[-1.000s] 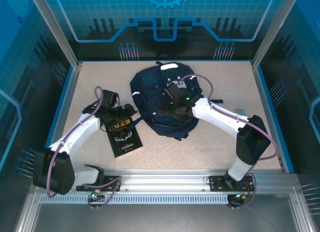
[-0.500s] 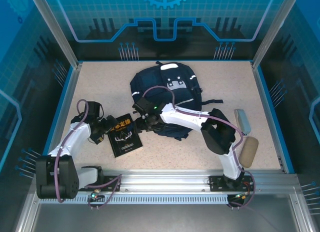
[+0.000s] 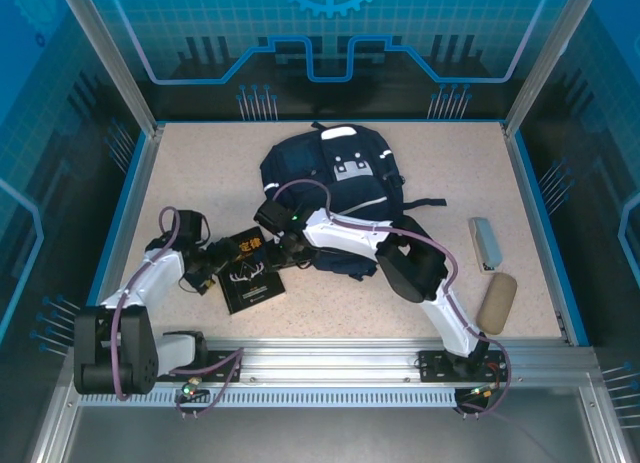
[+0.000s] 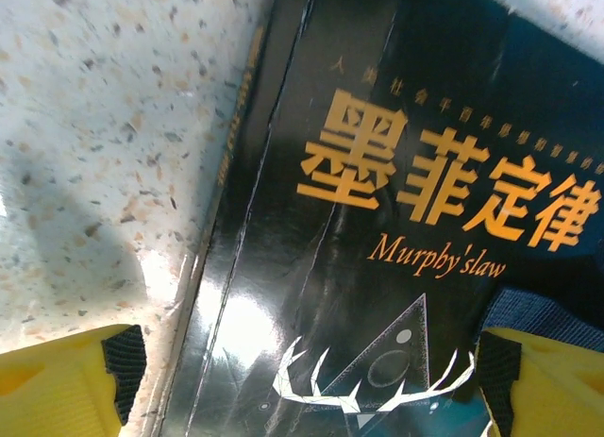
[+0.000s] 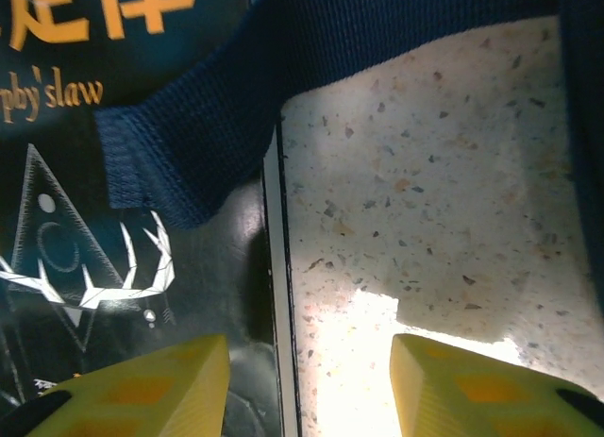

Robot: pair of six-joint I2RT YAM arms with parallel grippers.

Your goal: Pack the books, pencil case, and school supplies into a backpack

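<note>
Top cam overhead, whole table (image 3: 200, 173); wrist cams v. close, prob. downward, share book (image 4: 377, 220).

A speckled beige table (image 3: 190, 173) is edged in blue; a navy backpack (image 3: 335, 178) is laid at its centre; a dark book (image 3: 250, 278) is laid flat front-left; a grey case (image 3: 486, 244) and a tan pouch (image 3: 495, 302) are set near the right edge.

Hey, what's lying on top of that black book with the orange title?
The end of a navy woven strap lies across the cover of the glossy black book, beside the orange title. Any print beneath the strap is hidden.
</note>
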